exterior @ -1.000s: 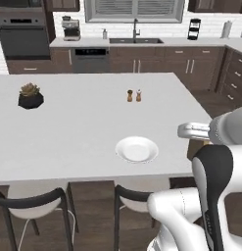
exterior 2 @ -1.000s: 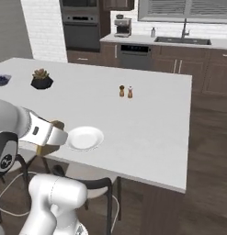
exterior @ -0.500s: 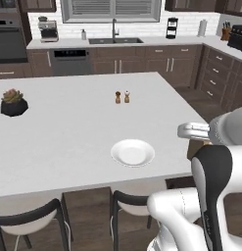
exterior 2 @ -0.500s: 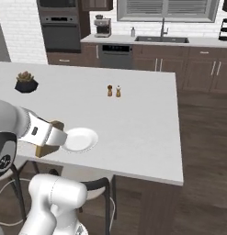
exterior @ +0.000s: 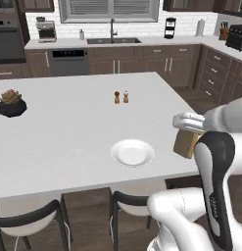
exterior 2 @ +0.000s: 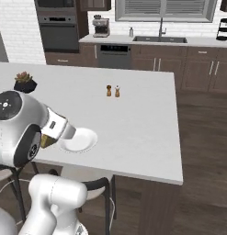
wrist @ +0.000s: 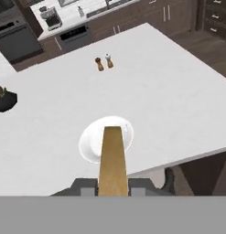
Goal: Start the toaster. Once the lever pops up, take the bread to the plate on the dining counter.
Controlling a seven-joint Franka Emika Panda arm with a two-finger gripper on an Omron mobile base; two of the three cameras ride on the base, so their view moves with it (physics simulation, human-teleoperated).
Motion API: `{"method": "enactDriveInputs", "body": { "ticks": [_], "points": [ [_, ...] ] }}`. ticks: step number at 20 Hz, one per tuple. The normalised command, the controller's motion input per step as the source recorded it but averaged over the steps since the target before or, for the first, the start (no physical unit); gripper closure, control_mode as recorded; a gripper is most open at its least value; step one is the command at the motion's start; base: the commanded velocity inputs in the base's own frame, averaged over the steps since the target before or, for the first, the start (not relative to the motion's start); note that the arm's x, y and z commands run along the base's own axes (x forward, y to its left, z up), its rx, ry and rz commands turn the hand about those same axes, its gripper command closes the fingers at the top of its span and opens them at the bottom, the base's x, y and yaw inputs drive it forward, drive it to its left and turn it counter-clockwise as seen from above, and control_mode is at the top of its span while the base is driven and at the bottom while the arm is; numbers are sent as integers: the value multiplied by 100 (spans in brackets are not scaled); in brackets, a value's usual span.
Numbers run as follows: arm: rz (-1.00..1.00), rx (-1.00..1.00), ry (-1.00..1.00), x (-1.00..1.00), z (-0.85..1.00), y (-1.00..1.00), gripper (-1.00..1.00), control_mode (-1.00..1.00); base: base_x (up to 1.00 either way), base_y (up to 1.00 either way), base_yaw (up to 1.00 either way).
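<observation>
holding the bread [wrist: 112,157] edge-on between its two tips, the gripper [wrist: 112,186] is clamped on the slice's near end, so most of the toast sticks out forward, unsupported. in the left base view the bread [exterior: 185,143] hangs under the hand at the counter's [exterior: 68,132] near right corner, beside the plate [exterior: 133,153] and not yet over it; in the right base view a sliver of it [exterior 2: 47,140] peeks out behind the arm, just beside the plate [exterior 2: 79,140].

the nearest risk, as i judge it, is the slice pivoting or slipping in such a narrow pinch if the arm swings hard. next is the drop itself: let go while the slice stands on edge and it could tip, bounce off the shallow rim [wrist: 87,136] and land on the counter [wrist: 169,96], or fall off the near edge to the stools [exterior: 134,203] and floor, since the plate sits close to that edge. releasing too high would make that worse.

farther off, the two shakers [exterior: 121,96] and the potted plant [exterior: 12,103] stand well apart from the plate, so a knock seems unlikely. the toaster [exterior: 237,37] sits on the far back worktop.
</observation>
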Motion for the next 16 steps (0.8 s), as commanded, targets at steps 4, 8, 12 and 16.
{"method": "enactDriveInputs", "body": {
  "ticks": [4, 8, 12, 16],
  "points": [
    [34, 26, -7, 69, -31, -4, 100, -100, 0, 0, 0],
    [33, 17, -1, 92, -56, 3, 100, -100, 0, 0, 0],
    [27, 7, 0, 100, -78, 15, 100, -100, 0, 0, 0],
    [14, 0, 0, 90, -79, 34, 100, -100, 0, 0, 0]
  ]
}}
